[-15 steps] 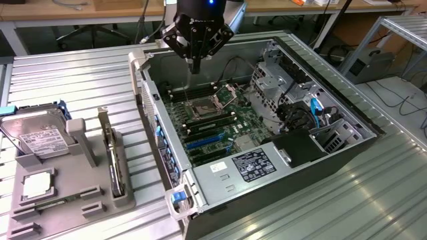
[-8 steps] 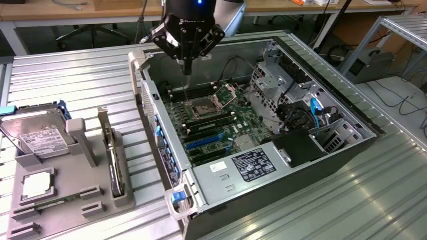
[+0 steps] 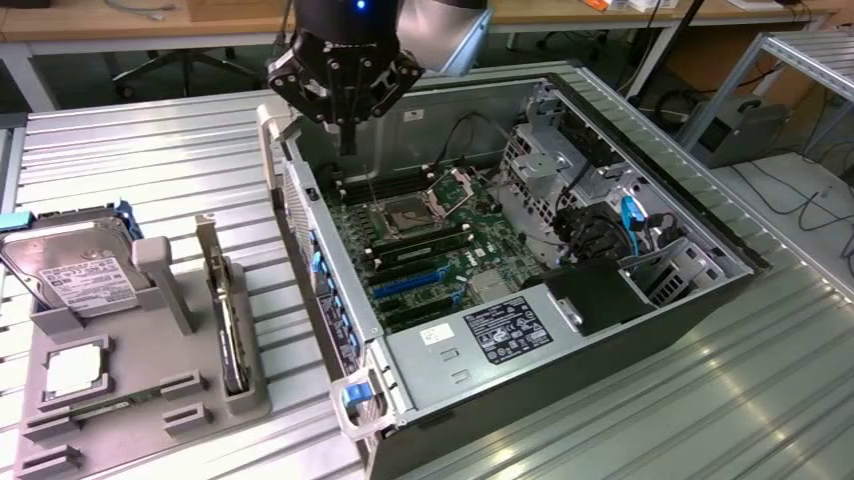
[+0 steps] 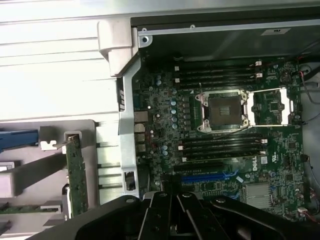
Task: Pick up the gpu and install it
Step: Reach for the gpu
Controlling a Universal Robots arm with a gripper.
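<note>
Grey tray (image 3: 127,395) at the left of the ribbed surface (image 3: 160,160), carrying a hard drive (image 3: 78,275) at its far end and a square chip (image 3: 74,370) nearer. The gpu (image 3: 235,325) stands on edge along the tray's right side, untouched. Right of it is the open computer case (image 3: 667,165) with its motherboard (image 3: 427,250). The pincer (image 3: 346,140), closed, hangs above the case's far left corner, well apart from the gpu.

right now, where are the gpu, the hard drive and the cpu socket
gpu (image 3: 235,335), exterior view, on the dark upper edge of the upright card
hard drive (image 3: 80,278), exterior view, on its white label
cpu socket (image 4: 223,109), wrist view, on the dark square middle
</note>
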